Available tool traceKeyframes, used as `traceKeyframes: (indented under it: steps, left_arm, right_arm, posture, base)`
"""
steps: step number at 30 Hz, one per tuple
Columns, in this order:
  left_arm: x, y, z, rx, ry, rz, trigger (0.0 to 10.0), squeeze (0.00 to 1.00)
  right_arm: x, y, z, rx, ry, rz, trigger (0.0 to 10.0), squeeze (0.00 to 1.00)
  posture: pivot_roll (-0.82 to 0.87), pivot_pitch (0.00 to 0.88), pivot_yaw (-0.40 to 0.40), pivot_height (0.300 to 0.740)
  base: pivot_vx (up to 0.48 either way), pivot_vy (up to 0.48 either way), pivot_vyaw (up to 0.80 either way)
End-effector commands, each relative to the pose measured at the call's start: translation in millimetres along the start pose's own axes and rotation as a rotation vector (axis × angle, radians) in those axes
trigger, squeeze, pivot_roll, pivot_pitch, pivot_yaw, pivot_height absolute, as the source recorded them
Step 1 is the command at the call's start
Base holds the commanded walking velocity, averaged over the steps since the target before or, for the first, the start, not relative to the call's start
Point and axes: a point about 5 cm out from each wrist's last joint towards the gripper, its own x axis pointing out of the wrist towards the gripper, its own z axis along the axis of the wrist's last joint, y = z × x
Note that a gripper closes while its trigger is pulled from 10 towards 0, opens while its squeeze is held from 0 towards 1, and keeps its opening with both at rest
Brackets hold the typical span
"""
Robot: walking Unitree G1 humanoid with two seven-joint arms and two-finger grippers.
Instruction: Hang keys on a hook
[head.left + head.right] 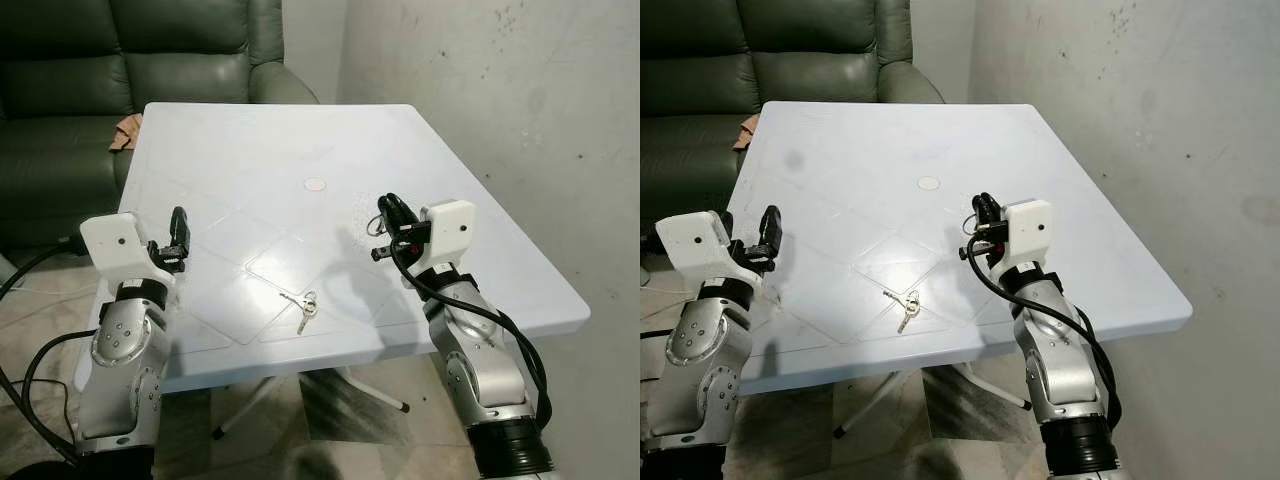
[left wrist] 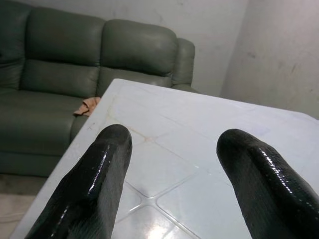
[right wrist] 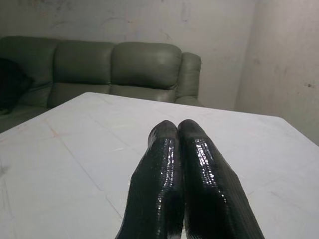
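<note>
The right gripper (image 1: 388, 208) hangs over the right part of the white table (image 1: 250, 150), its two black fingers (image 3: 172, 164) pressed flat together with a metal ring between them, pointing across the tabletop toward the sofa. The left gripper (image 1: 179, 222) is raised at the table's left edge, and its fingers (image 2: 94, 179) stand well apart, holding nothing. Between the two arms, nearer the front edge of the table, the keys (image 1: 303, 306) lie flat on the surface on their ring, apart from both grippers and touched by neither. Further back, about the middle of the tabletop, sits a small round cap (image 1: 315, 184) set in the plastic. The table stands on a pale metal leg frame (image 1: 330, 385) over a tiled floor. Behind it, a dark green leather sofa (image 1: 120, 60) runs along the back, with a small tan cloth (image 1: 126, 131) lying on its seat right beside the table's far left corner. A rough, stained plaster wall (image 1: 520, 100) rises close along the table's right side.
</note>
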Motion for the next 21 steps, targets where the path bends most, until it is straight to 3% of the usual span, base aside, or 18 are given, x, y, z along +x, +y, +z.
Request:
traceKeyframes:
  steps: [1,5,21]
  left_arm:
    - [1.6,-0.2,0.3,-0.004,0.006,-0.002,10.0,0.0]
    - [0.5,1.0,-0.9,-0.004,0.011,0.014,10.0,0.0]
    - [0.3,1.2,-4.6,0.016,0.042,0.039,10.0,0.0]
  right_arm:
    - [-0.9,-0.9,-1.2,-0.005,0.009,-0.001,10.0,0.0]
    - [-1.3,-1.0,-1.4,-0.006,0.013,0.001,10.0,0.0]
    - [-1.8,-2.5,-1.2,-0.011,0.025,-0.004,10.0,0.0]
  posture:
    - [-0.09,0.0,-0.031,0.74]
    - [-0.09,0.004,-0.034,0.74]
    - [-0.1,0.023,-0.04,0.74]
  base:
    - [0.0,0.431,-0.78]
    - [0.0,0.464,-0.78]
    - [0.0,0.0,-0.78]
